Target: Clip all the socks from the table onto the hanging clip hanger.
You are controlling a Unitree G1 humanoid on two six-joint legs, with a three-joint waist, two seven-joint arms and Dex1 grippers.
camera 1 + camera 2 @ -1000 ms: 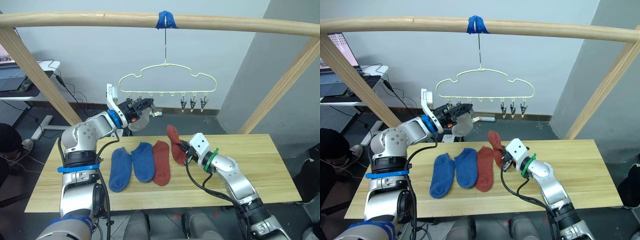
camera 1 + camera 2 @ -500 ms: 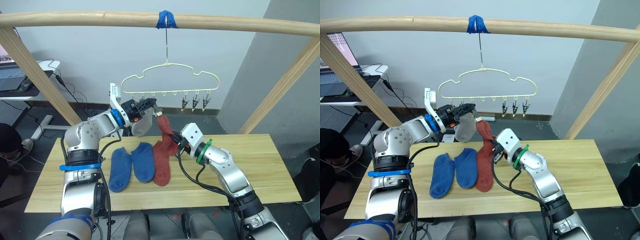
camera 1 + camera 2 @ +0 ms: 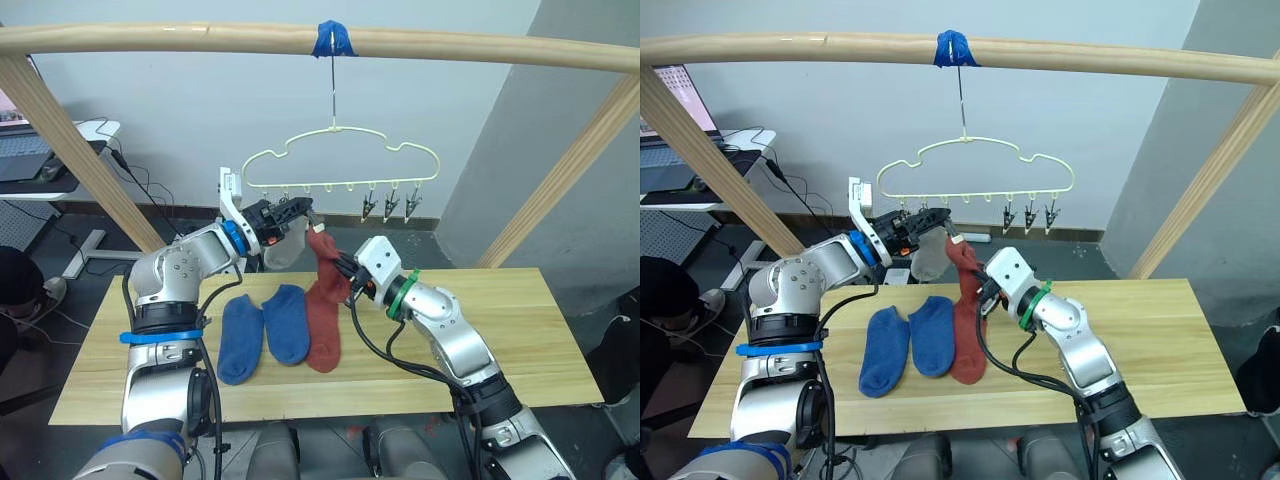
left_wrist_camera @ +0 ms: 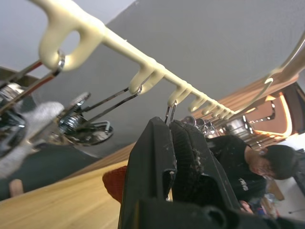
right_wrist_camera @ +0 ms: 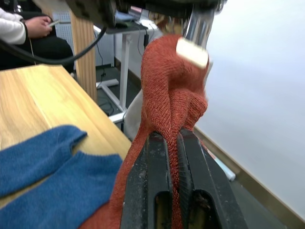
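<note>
The pale-yellow clip hanger (image 3: 340,152) hangs from a blue-taped pole. My left gripper (image 3: 300,210) is shut on one of its metal clips (image 4: 169,112). A light grey sock (image 3: 283,250) hangs clipped just behind that gripper. My right gripper (image 3: 341,270) is shut on a red sock (image 3: 322,262), whose upper end is raised to the clip my left gripper holds. On the table (image 3: 500,340) lie two blue socks (image 3: 241,335) (image 3: 286,320) and another red sock (image 3: 323,345), side by side.
A wooden pole frame (image 3: 150,38) with slanted posts (image 3: 70,140) spans the table. Free clips (image 3: 390,206) hang on the hanger's right end. A desk (image 3: 40,165) stands at the far left, and a seated person (image 4: 248,162) is nearby.
My right gripper has lifted the red sock off the table, up and left to the clip that my left gripper holds. The hanger has swung slightly to the right.
</note>
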